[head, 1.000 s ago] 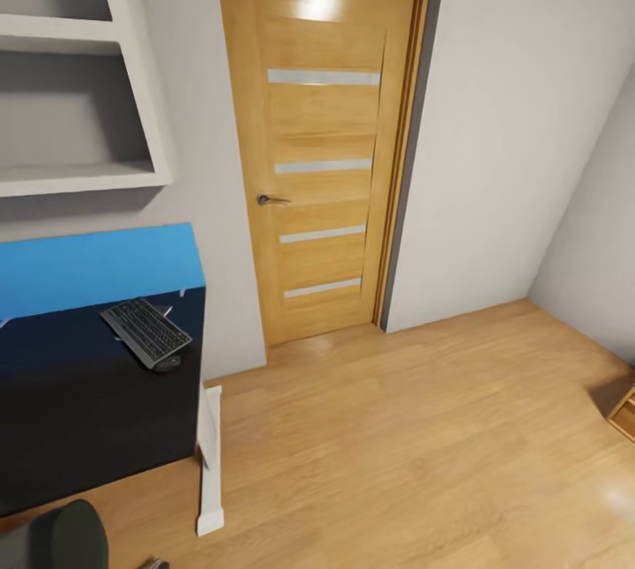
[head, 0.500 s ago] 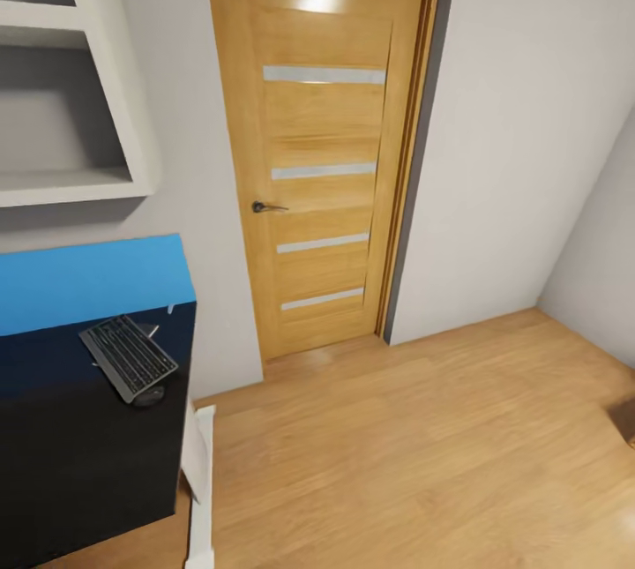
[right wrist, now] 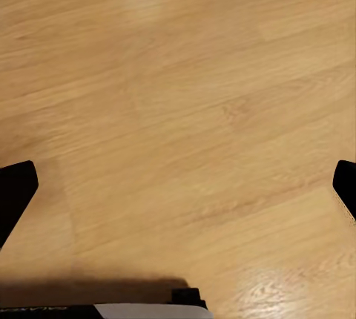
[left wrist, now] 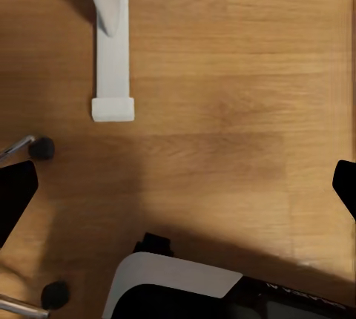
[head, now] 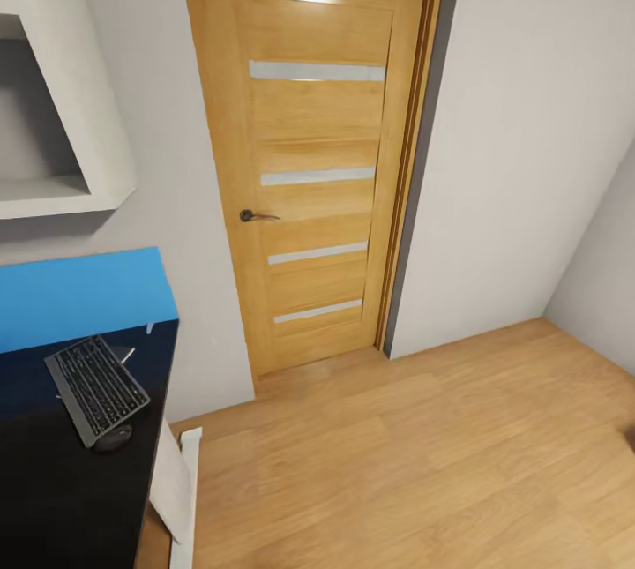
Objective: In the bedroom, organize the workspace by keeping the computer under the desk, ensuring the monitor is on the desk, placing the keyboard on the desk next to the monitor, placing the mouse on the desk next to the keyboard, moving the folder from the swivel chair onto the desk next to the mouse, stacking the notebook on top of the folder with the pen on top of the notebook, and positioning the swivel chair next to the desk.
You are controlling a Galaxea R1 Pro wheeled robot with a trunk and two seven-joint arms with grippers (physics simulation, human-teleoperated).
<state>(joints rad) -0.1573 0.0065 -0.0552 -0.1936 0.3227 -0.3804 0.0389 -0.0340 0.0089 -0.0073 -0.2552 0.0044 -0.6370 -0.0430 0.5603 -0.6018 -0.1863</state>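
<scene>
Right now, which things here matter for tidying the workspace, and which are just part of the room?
Part of the job: keyboard, mouse, desk, chair wheels.
Just the room: door, wall shelf, wooden floor.

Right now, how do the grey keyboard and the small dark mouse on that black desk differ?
The flat grey keyboard is a long rectangle covered in rows of keys and lying askew; the small dark mouse is a far smaller, rounded, plain lump. The keyboard is grey, the mouse near black. Both lie on the black desk, the mouse against the keyboard's near corner.
</scene>
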